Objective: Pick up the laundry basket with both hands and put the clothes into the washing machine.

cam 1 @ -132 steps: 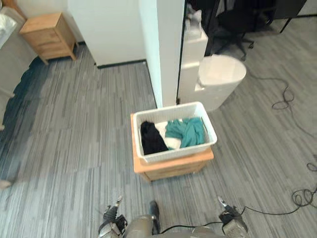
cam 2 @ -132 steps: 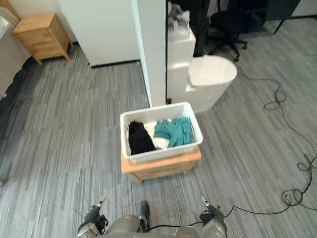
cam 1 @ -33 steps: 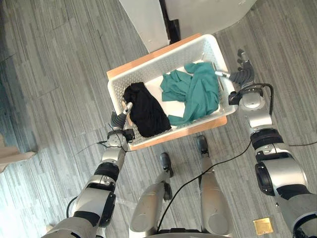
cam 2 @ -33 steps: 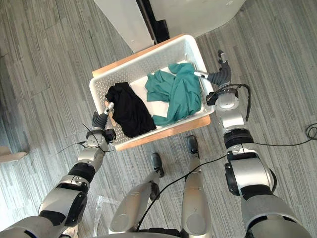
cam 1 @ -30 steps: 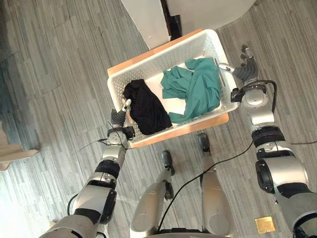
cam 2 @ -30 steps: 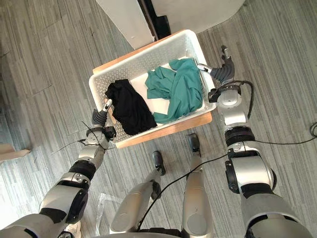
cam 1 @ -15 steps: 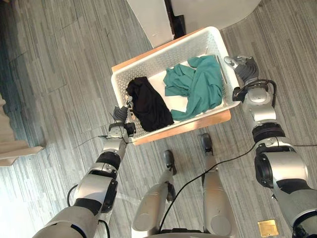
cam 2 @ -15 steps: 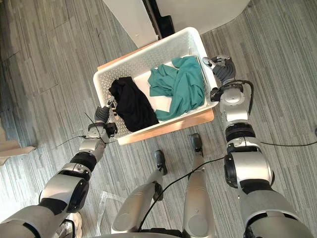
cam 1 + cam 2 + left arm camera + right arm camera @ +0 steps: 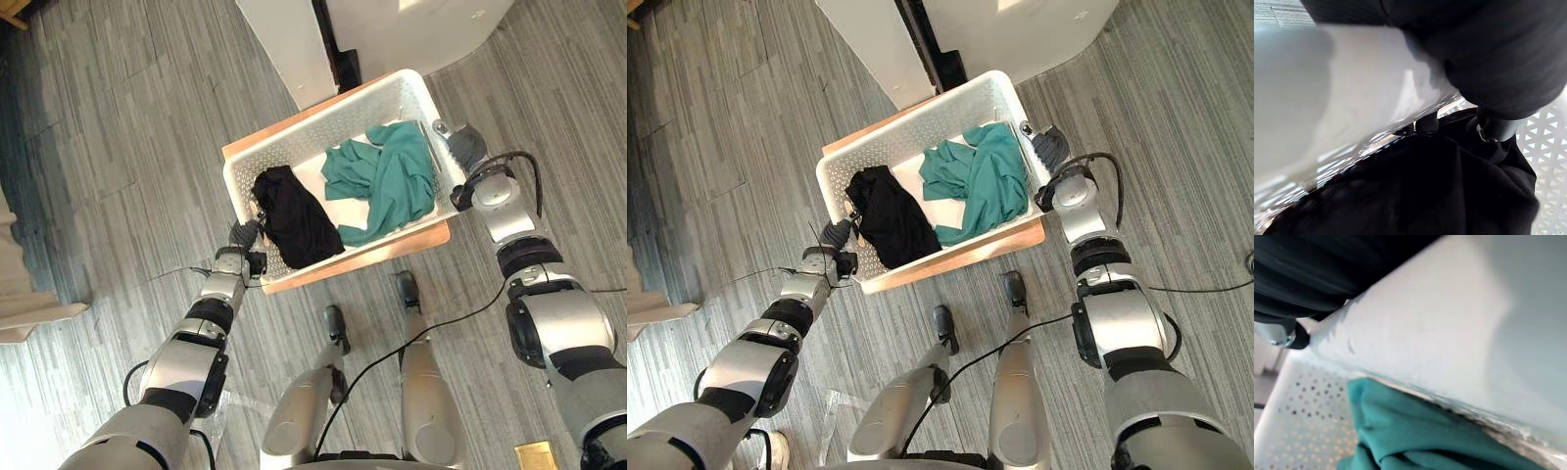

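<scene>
Now the grasp is closing: the basket (image 9: 323,127) sits on its stand (image 9: 427,238), not yet lifted, with the black garment (image 9: 294,215) and teal garment (image 9: 387,181) inside. The left hand (image 9: 243,235) hooks its fingers over the rim at one end, dark tips against the black cloth. The right hand (image 9: 464,145) curls over the rim at the other end. Next comes an even lift with both arms, keeping the basket level. A second ago both hands stood beside the ends, fingers straight — they have since closed onto the rim.
</scene>
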